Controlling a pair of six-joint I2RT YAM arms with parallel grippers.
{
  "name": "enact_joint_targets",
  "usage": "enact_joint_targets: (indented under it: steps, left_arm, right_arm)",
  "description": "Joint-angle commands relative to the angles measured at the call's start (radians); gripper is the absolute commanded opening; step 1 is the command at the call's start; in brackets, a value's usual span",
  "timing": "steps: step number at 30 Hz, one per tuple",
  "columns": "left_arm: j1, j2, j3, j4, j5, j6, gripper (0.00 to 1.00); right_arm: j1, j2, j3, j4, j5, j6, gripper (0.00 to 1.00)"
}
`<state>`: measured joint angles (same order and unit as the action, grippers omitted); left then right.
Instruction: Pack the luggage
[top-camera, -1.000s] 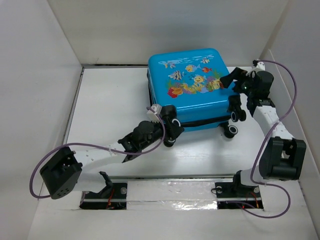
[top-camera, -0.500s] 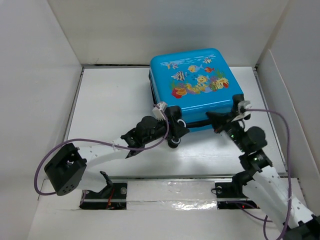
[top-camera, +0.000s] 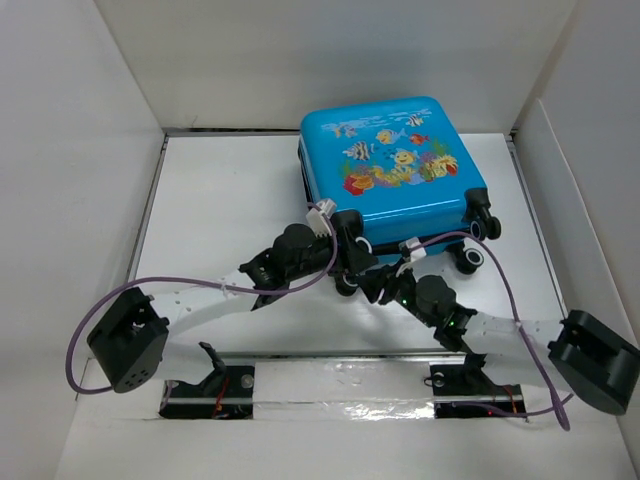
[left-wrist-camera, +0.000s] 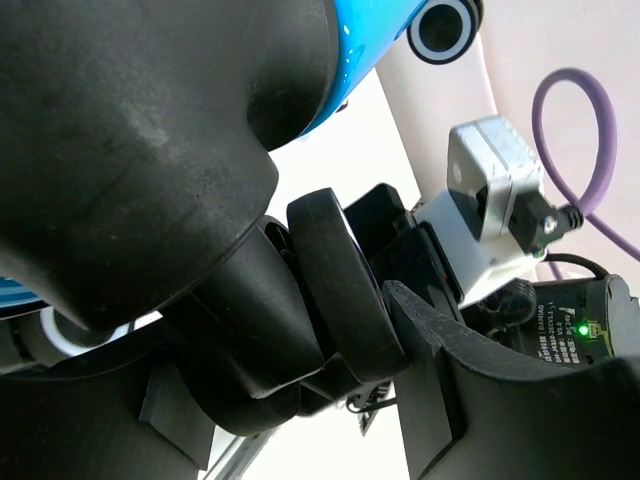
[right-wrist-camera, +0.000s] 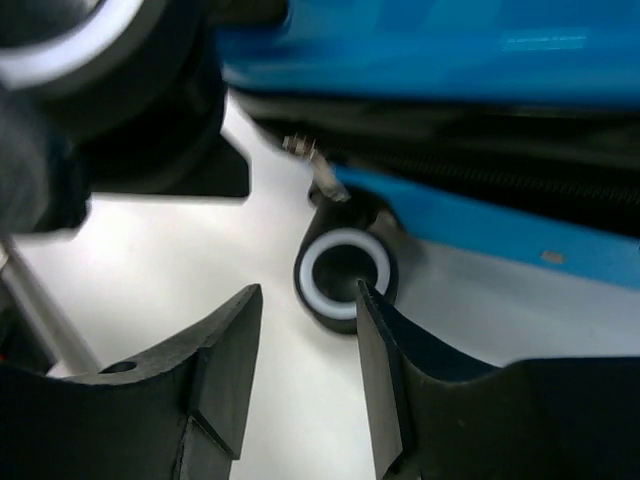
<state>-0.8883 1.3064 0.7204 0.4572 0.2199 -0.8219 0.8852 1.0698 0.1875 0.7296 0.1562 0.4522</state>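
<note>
The luggage (top-camera: 390, 165) is a bright-blue case with a fish print, lying flat and closed at the back middle of the table; its zip seam (right-wrist-camera: 480, 170) and black wheels face me. My left gripper (top-camera: 350, 252) is at the near left corner, shut on a black wheel (left-wrist-camera: 335, 290) that presses against its right finger (left-wrist-camera: 430, 370). Just to its right, my right gripper (top-camera: 380, 283) is low on the table. In the right wrist view the right gripper (right-wrist-camera: 308, 292) stands open over bare table, and a white-ringed wheel (right-wrist-camera: 343, 275) sits just past its right fingertip.
White walls (top-camera: 90, 150) close in the table on the left, back and right. Two more wheels (top-camera: 480, 222) stick out at the luggage's near right corner. Purple cables (top-camera: 500, 290) loop from both arms. The arm bases (top-camera: 210, 385) sit on a metal strip at the near edge.
The right arm has swung from the luggage's far right side round to its near edge, beside the left gripper. The luggage shifted slightly. The left gripper kept its hold.
</note>
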Motion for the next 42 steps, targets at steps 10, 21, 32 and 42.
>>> enact_joint_targets:
  steps: [10,21,32,42]
  left_arm:
    - [-0.011,-0.116,0.177,0.212,0.05,0.15,0.0]
    - [-0.011,-0.09,0.168,0.225,0.085,0.127,0.0]
    - [-0.011,-0.096,0.146,0.224,0.075,0.125,0.0]
    - [-0.011,-0.068,0.145,0.31,0.108,0.07,0.0]
  right_arm:
    - [0.03,0.3,0.084,0.524,0.157,0.0,0.55]
    - [0.04,0.484,0.138,0.737,0.236,0.013,0.39]
    - [0.129,0.539,0.113,0.875,0.315,0.02,0.0]
    - [0.258,0.688,0.219,1.076,0.356,-0.013,0.0]
